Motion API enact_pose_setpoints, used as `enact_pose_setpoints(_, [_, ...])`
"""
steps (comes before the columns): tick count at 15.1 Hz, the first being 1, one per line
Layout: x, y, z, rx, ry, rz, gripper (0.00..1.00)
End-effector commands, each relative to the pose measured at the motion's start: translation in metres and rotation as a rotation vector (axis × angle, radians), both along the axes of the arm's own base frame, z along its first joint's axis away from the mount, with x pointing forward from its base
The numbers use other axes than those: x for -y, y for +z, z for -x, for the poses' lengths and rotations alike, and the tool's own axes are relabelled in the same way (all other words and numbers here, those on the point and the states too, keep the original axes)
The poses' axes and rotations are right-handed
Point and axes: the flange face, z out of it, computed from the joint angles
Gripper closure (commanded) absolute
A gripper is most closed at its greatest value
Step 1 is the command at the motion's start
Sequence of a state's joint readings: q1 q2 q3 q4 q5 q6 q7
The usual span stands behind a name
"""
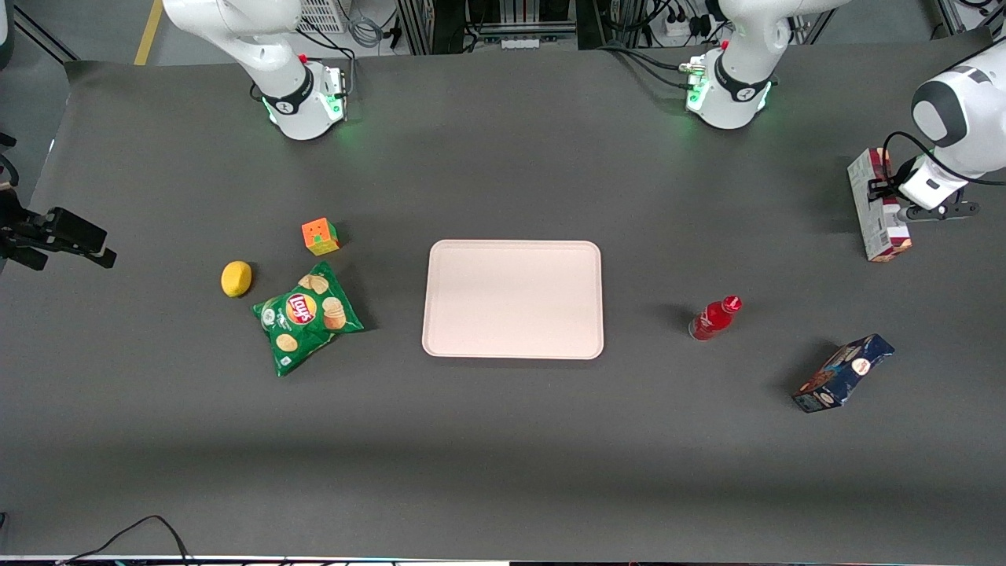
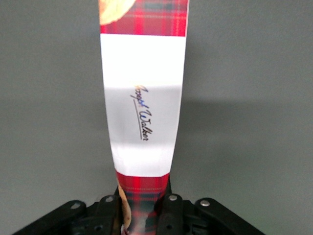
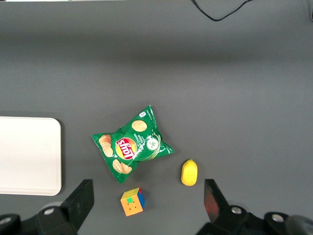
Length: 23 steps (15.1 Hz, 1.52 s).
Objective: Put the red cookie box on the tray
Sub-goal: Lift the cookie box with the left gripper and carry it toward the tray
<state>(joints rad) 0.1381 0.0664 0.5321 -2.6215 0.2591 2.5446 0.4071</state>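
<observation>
Front view: red cookie box (image 1: 878, 206) is seen at far right edge, upper third of frame, clamped by gripper (image 1: 886, 198) w/ fingers closed on its sides, well apart from tray (image 1: 512, 299) at frame centre. Red bottle (image 1: 714, 317) and dark blue snack box (image 1: 842, 373) are seen lower right; chip bag (image 1: 306, 317), lemon (image 1: 236, 278) and cube (image 1: 320, 236) left of centre.

Left wrist view: box (image 2: 143, 107) is pinched betw. both fingers (image 2: 168, 210) at its tartan end.

Right wrist view: tray corner (image 3: 29, 155), chip bag (image 3: 129, 144), lemon (image 3: 189, 172), cube (image 3: 132, 201) are shown.
</observation>
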Motion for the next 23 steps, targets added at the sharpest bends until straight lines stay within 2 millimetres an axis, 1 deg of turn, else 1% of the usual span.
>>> enact_pose_setpoints(1, [0.007,0.021,-0.018,0.032,-0.037,-0.002,0.84])
enact_pose_setpoints(3, [0.012,0.051,-0.039,0.005,-0.057,0.013,0.84])
enact_pose_setpoints(4, [0.020,0.069,-0.056,0.001,-0.056,0.037,0.85])
enact_pose_setpoints(6, [0.050,0.111,-0.100,-0.008,-0.072,0.095,0.84])
enact_pose_setpoints(7, [0.069,0.134,-0.122,-0.016,-0.088,0.115,0.84])
enact_pose_setpoints(9, [0.113,0.184,-0.162,-0.005,-0.096,0.142,0.84])
enact_pose_setpoints(10, [0.138,0.209,-0.178,0.006,-0.100,0.131,0.84])
enact_pose_setpoints(11, [0.169,0.231,-0.192,0.023,-0.110,0.115,0.84])
enact_pose_setpoints(12, [0.197,0.252,-0.205,0.054,-0.104,0.097,0.84])
enact_pose_setpoints(13, [0.230,0.272,-0.216,0.087,-0.100,0.082,0.85])
enact_pose_setpoints(15, [0.291,0.300,-0.231,0.113,-0.067,0.074,0.85])
enact_pose_setpoints(17, [0.347,0.314,-0.242,0.111,0.004,0.102,0.85])
enact_pose_setpoints(20, [0.432,0.317,-0.250,0.125,0.089,0.136,0.85])
enact_pose_setpoints(22, [0.493,0.306,-0.251,0.104,0.168,0.145,0.85])
enact_pose_setpoints(23, [0.523,0.294,-0.251,0.090,0.193,0.150,0.85])
